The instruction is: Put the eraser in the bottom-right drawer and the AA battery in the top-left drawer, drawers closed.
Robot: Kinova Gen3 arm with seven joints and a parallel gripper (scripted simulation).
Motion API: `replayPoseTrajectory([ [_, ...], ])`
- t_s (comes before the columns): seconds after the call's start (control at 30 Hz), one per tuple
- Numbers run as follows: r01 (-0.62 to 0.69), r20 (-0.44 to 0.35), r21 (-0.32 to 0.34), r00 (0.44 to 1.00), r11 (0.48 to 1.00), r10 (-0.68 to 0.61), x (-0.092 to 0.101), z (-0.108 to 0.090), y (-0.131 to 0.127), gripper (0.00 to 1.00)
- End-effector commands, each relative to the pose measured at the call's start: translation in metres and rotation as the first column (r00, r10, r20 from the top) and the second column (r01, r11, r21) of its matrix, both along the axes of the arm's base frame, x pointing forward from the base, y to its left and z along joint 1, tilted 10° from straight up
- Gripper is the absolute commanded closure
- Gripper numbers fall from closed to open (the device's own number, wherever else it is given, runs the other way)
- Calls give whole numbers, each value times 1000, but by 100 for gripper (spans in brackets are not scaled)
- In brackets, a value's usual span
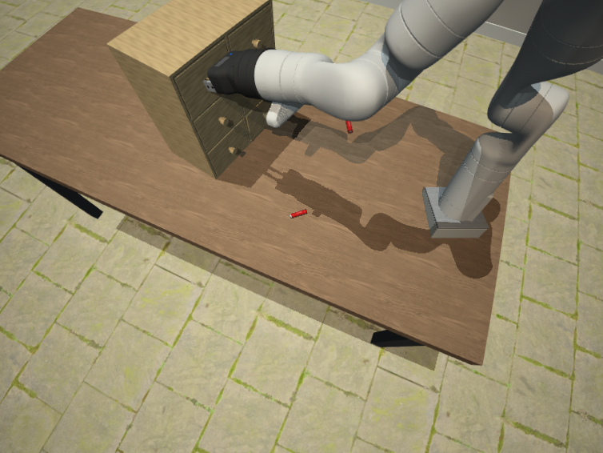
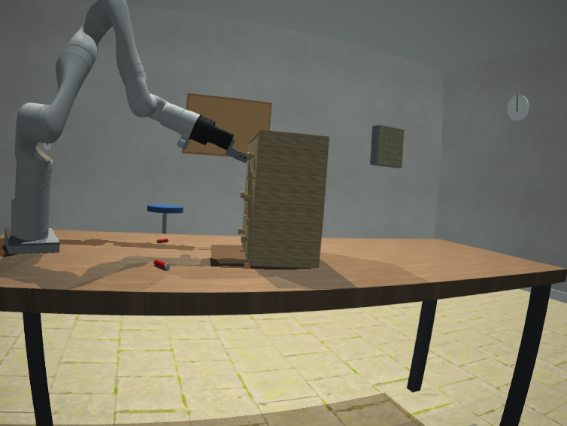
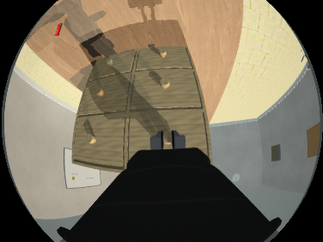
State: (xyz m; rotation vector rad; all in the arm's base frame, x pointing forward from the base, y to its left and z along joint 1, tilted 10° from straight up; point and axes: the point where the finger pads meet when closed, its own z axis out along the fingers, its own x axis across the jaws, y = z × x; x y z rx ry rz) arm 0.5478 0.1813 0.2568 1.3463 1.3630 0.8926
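Note:
The small wooden chest (image 1: 194, 73) stands at the back left of the table, with two columns of drawers in three rows, all looking pushed in. My gripper (image 1: 208, 86) is level with the top row and is shut on the knob of the top-left drawer; it also shows in the side view (image 2: 241, 156) and the wrist view (image 3: 167, 138). The knob shows between the fingers. No eraser shows on the table. Two red batteries lie on the table: one in the middle (image 1: 298, 213), one farther back (image 1: 349, 126).
My arm's base (image 1: 455, 217) stands at the right of the table. The arm stretches high above the table in front of the chest. The two batteries also show in the side view, the nearer (image 2: 161, 264) and the farther (image 2: 162, 240).

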Motion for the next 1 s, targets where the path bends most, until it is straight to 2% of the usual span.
replayPoseTrajectory([
  [0.0, 0, 1, 1, 1000, 1000, 0, 0, 1, 0, 63],
  [0.97, 0, 1, 1, 1000, 1000, 0, -4, 0, 1, 63],
])
